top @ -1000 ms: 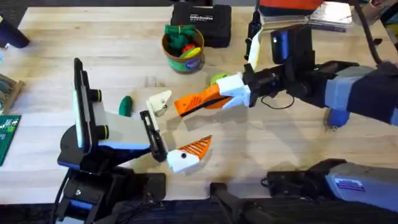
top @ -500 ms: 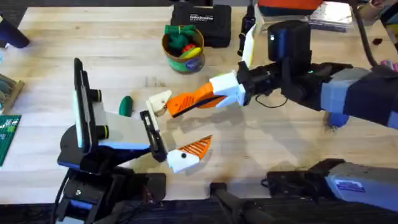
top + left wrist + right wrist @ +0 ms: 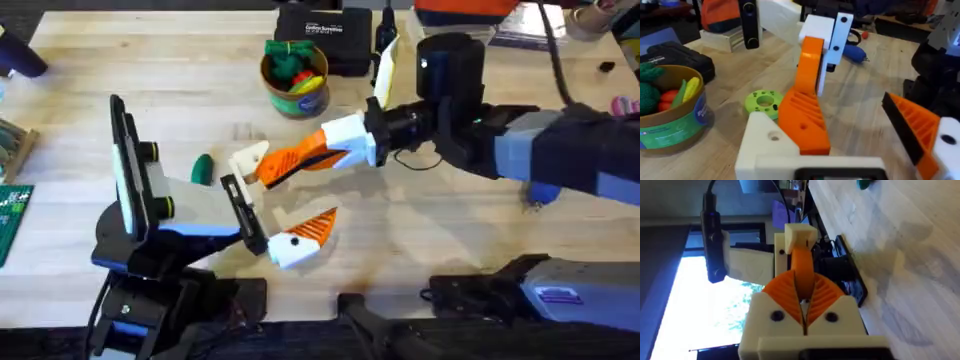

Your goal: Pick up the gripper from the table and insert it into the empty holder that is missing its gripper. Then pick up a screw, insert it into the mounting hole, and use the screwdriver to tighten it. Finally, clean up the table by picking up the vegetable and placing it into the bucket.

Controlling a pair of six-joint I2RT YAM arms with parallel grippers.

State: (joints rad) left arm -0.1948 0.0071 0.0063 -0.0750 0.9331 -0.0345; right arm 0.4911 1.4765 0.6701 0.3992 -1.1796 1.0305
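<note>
Since a second ago my right tool [image 3: 268, 170] has travelled leftward across the tabletop [image 3: 90, 70], and its orange tips now sit right at the holder [image 3: 250, 158], where earlier they were slightly short of it. I read the two orange pads as gripping the loose gripper piece between them; the right wrist view shows an orange piece between the ribbed faces.

Left tool [image 3: 262, 222]: one finger missing. I see the bare white holder on one side and a single orange ribbed finger [image 3: 312, 229] on the other, wide apart, holding nothing. The left arm has shifted only slightly.

From the left wrist view, the orange piece in the right tool rests against the holder's white block [image 3: 769, 145], beside its round mounting hole.

Vegetable [image 3: 203, 168] lies on the tabletop just beyond the left tool, on the far side of the holder from the right tool. Bucket [image 3: 295, 75] stands farther back, well apart from both tools, toys inside. Green ring disc [image 3: 763, 101] lies just behind the right tool's tips. Black case [image 3: 325, 38] behind the bucket. The right tool has the loose gripper piece.
</note>
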